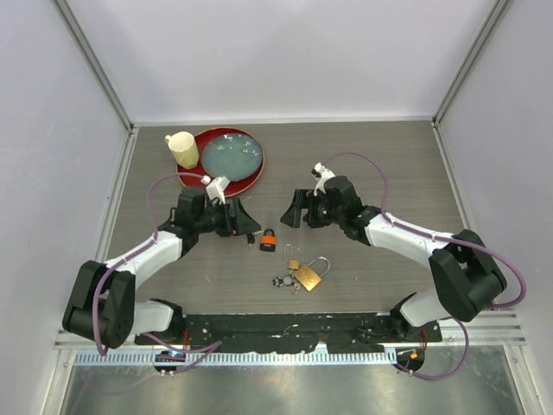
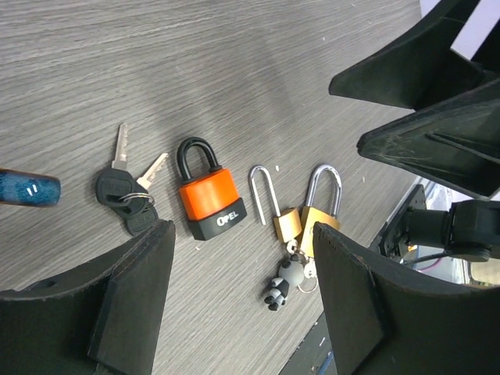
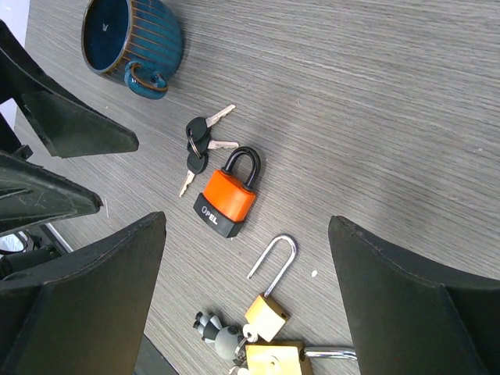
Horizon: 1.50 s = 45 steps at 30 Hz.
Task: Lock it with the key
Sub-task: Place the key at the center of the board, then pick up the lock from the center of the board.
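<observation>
Orange padlock (image 2: 211, 199) is seen just ahead of the left hand (image 2: 244, 230), keys (image 2: 125, 199) beside it; left hand and right hand (image 3: 248, 221) are spread wide, nothing gripped.

Only thing I can actually read is "OPEL", white letters on the black bottom band of the orange padlock (image 2: 209, 195), both wrist views.

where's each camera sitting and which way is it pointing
Top external: above and behind the bases, looking down at the table; both arms show, left gripper and right gripper.
Left wrist: on the left arm, looking down past its own open fingers at the orange padlock.
Right wrist: on the right arm, its open fingers framing the same padlock.
Shared: both wrist views show the orange padlock and black-headed keys.
</observation>
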Motion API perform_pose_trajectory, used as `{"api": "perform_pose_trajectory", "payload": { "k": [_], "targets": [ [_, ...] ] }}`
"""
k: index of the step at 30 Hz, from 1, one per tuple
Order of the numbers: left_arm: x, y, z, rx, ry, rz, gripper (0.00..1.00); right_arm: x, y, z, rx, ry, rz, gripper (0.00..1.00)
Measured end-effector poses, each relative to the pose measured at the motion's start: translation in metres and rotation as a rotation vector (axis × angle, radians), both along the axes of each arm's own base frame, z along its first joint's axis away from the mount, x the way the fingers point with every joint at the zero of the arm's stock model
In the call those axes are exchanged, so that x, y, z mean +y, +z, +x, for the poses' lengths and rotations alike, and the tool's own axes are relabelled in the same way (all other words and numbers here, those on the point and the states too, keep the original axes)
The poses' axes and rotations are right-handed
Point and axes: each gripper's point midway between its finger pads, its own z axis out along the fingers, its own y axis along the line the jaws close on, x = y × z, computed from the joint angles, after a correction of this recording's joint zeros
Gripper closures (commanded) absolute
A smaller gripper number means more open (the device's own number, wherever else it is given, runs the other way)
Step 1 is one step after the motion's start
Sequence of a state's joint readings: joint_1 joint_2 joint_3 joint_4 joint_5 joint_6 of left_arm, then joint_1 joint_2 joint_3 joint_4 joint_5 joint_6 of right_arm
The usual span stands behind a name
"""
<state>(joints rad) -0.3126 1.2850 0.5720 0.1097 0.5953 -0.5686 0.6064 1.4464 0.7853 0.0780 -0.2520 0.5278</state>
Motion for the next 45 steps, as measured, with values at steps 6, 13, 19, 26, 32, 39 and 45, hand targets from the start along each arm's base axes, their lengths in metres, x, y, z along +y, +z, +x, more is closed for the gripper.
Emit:
{"api": "perform_pose_trajectory", "payload": {
  "k": [6,13,19,26,32,39,45],
  "targets": [
    [-0.009,0.008,-0.007,-0.015,-0.033,-0.019,0.27,-0.001,-0.001,-0.001,0.003,0.002,-0.002,0.1],
    [-0.036,0.0,-0.036,0.033,-0.071,0.04,0.29,-0.015,-0.004,0.003,0.041,-0.038,-0.012,0.13],
    [-0.061,0.005,-0.054,0.046,-0.064,0.129,0.32,-0.054,0.001,0.023,0.058,-0.166,0.013,0.13],
    [-0.089,0.005,-0.054,0.011,-0.009,0.271,0.31,-0.095,-0.001,0.033,0.092,-0.285,-0.004,0.13],
    [-0.111,-0.028,-0.063,0.022,-0.018,0.48,0.3,-0.103,0.002,0.027,0.097,-0.3,-0.006,0.12],
    [-0.124,-0.059,-0.075,0.018,-0.026,0.631,0.36,-0.106,0.006,0.02,0.08,-0.291,-0.011,0.12],
    [-0.131,-0.067,-0.076,0.008,-0.013,0.691,0.44,-0.109,0.004,0.014,0.08,-0.28,-0.026,0.12]
  ]
}}
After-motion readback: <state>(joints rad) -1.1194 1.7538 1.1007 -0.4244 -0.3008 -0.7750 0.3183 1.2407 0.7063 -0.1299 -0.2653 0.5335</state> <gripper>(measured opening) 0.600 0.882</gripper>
